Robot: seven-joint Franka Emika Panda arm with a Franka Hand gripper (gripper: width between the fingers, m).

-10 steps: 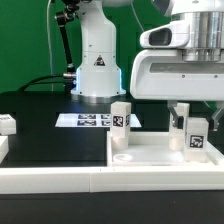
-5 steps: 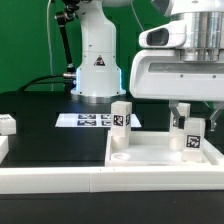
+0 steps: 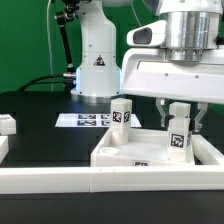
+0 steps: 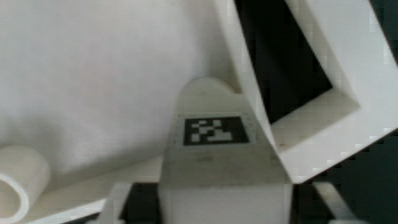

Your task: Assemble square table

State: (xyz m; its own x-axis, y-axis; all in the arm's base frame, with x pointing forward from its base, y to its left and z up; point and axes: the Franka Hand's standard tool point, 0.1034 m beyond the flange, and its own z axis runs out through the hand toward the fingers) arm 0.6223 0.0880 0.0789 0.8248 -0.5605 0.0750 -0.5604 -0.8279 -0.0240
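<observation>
Large white plastic square tray-like tabletop [image 3: 150, 153] lies on the black worktop [image 3: 45, 115] against the long white rail [image 3: 60, 180], two small white tagged block legs [image 3: 121, 117] upright at its far corners (another [image 3: 180, 136] pinched between the tool [image 3: 180, 120] fingers over the tray).

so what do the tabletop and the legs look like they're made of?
Tabletop: looks like rigid white plastic, matte; uniform colour, thick rounded raised rim, no grain. Could be printed or moulded, can't tell.
Standing legs: same matte white, blocky, with a flat black-and-white tag that looks like a printed sticker.
Leg at the gripper: same look; the wrist view shows a smooth, slightly dull face.
</observation>
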